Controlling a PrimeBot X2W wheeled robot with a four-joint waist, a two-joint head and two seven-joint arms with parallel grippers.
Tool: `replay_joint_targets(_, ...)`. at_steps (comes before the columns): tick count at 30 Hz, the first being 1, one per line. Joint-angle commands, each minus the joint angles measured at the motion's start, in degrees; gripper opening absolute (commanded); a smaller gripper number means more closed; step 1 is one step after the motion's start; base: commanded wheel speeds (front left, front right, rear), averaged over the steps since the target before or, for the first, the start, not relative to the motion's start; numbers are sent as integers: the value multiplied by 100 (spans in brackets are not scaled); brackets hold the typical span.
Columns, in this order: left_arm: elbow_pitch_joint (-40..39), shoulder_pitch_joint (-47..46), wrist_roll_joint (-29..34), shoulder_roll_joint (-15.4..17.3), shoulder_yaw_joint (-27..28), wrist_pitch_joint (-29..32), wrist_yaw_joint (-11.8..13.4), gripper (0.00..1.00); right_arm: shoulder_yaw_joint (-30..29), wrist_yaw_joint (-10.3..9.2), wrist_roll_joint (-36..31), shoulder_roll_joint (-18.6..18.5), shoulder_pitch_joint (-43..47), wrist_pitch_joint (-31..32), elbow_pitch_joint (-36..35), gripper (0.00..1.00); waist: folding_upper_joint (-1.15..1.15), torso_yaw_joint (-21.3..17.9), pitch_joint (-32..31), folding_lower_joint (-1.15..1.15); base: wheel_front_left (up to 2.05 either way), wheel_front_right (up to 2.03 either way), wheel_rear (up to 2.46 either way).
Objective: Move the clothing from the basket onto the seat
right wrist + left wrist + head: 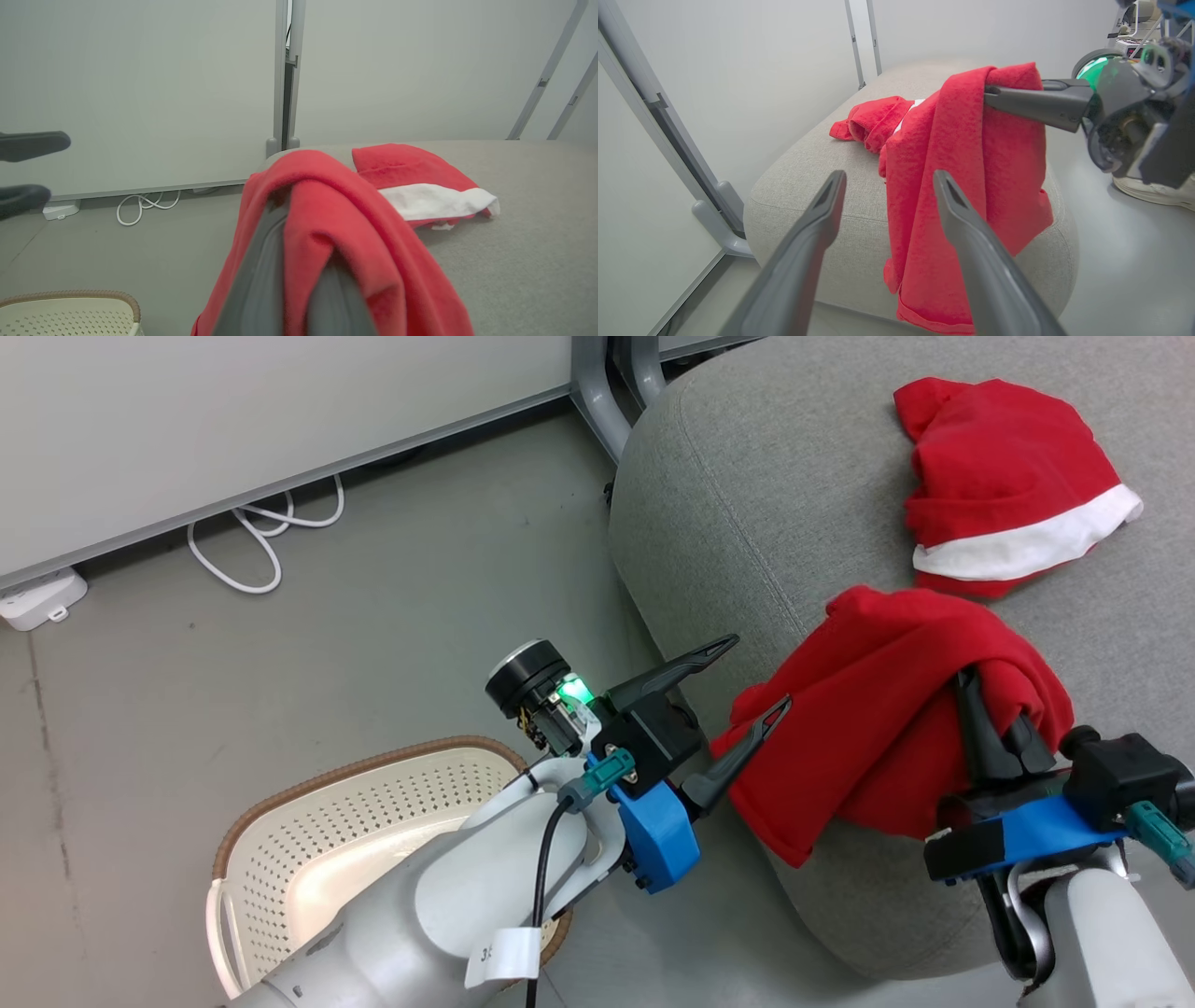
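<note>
**plain red garment at the seat edge, not yet safely down**

the striped garment (1013, 476) lay flat on top of the seat (747, 495), well in from its rounded edge, so i judged that half of the job finished. the plain red garment (878, 728) was the one in hand. it was draped over the right gripper (999, 733), whose two fingers stood close together with a fold of the cloth pinched between them. it hung right at the near edge of the seat. a part of it was over the cushion, and a long part fell down the side of the seat toward the floor.

the left gripper (760, 670) was just beside that hanging part. its fingers were apart and held nothing, and the lower fingertip was nearly touching the cloth. the basket (308, 840) stood on the floor beside the seat, partly under my left arm. the part of its inside that showed held no clothing.

my worry was the release. if i opened the right gripper here, the heavy hanging part could pull the whole garment off the round edge to the floor. the soft cloth wrapped the fingers, so it could also cling and come back with them. the open left finger could snag the hanging hem.
</note>
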Motion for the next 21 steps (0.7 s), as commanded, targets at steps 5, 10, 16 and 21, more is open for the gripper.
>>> replay_joint_targets(5, -66, -142, 83, 29, 90, -29, 50, 100, -33, 1, -50, -165, -454, -7, -161, 0, 0, 60, 164, 0, 0, 0, 0)
replay_joint_targets(10, -163, -278, 182, 100, 123, -28, 81, 100, -109, 1, -78, -504, -1189, -8, -358, 0, 0, 106, 491, 0, 0, 0, 0)
replay_joint_targets(16, -260, -561, 310, 194, 154, -28, 85, 100, -429, 1, -138, -1035, -2363, -7, -564, 0, 0, 195, 1097, 0, 0, 0, 0)
replay_joint_targets(21, -319, -843, 462, 250, 116, -15, 76, 100, -1087, 1, -111, -1606, -3431, -6, -492, 0, 0, 237, 1623, 0, 0, 0, 0)
